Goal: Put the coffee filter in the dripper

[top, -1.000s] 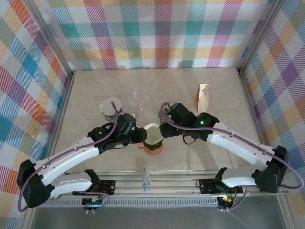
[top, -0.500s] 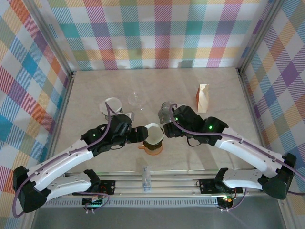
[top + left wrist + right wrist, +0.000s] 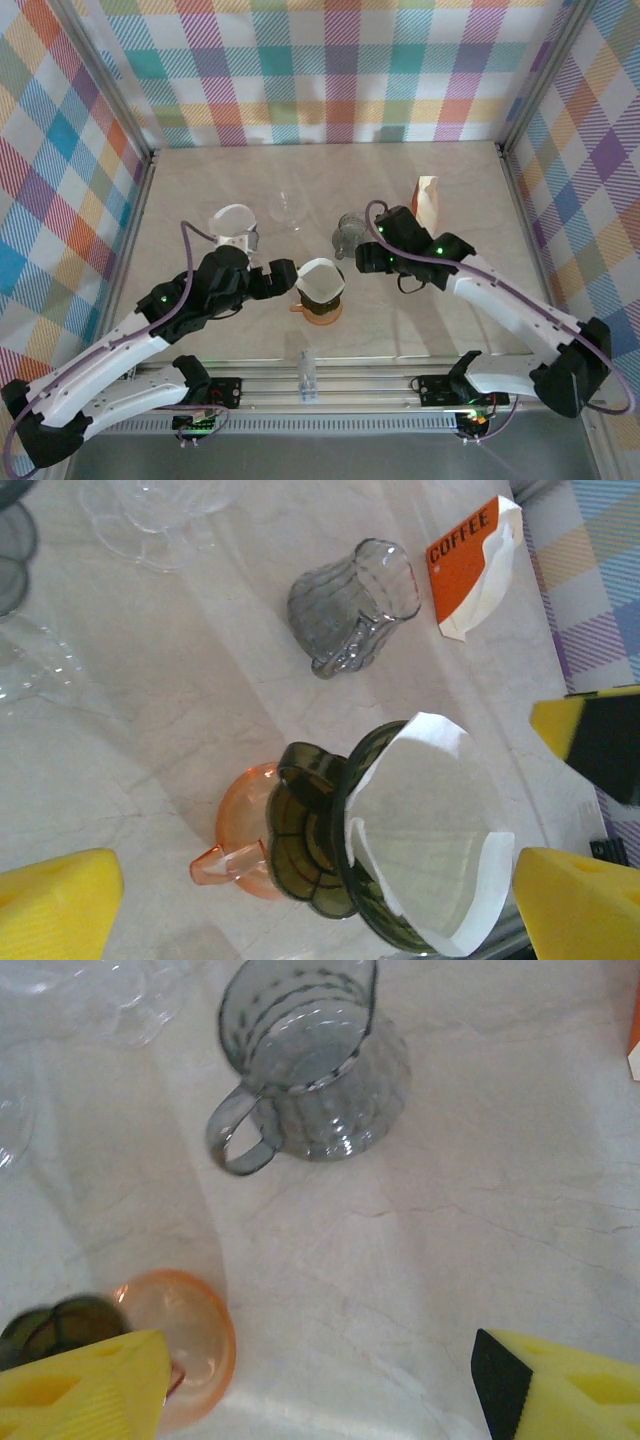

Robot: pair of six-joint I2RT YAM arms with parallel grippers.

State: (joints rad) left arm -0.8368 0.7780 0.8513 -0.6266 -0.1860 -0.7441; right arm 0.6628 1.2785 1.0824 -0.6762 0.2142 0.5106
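Note:
The white paper coffee filter (image 3: 320, 279) (image 3: 432, 825) sits opened inside the dark green dripper (image 3: 305, 845), which rests on an orange cup (image 3: 321, 313) (image 3: 238, 820). My left gripper (image 3: 274, 280) (image 3: 318, 885) is open just left of the dripper, its yellow fingers (image 3: 58, 902) wide on either side and touching nothing. To the right of the dripper my right gripper (image 3: 363, 262) (image 3: 320, 1365) is open over bare table, right of the orange cup (image 3: 195, 1345) and the grey pitcher (image 3: 310, 1070).
The grey glass pitcher (image 3: 348, 233) (image 3: 355, 602) stands behind the dripper. An orange coffee bag (image 3: 426, 203) (image 3: 468, 565) leans at the back right. A clear glass (image 3: 288, 208) and a glass holder with white paper (image 3: 233, 222) stand at the back left.
My left gripper has opened wide and drawn back to the left of the dripper. The right gripper has pulled away to the right. The filter stays in the dripper.

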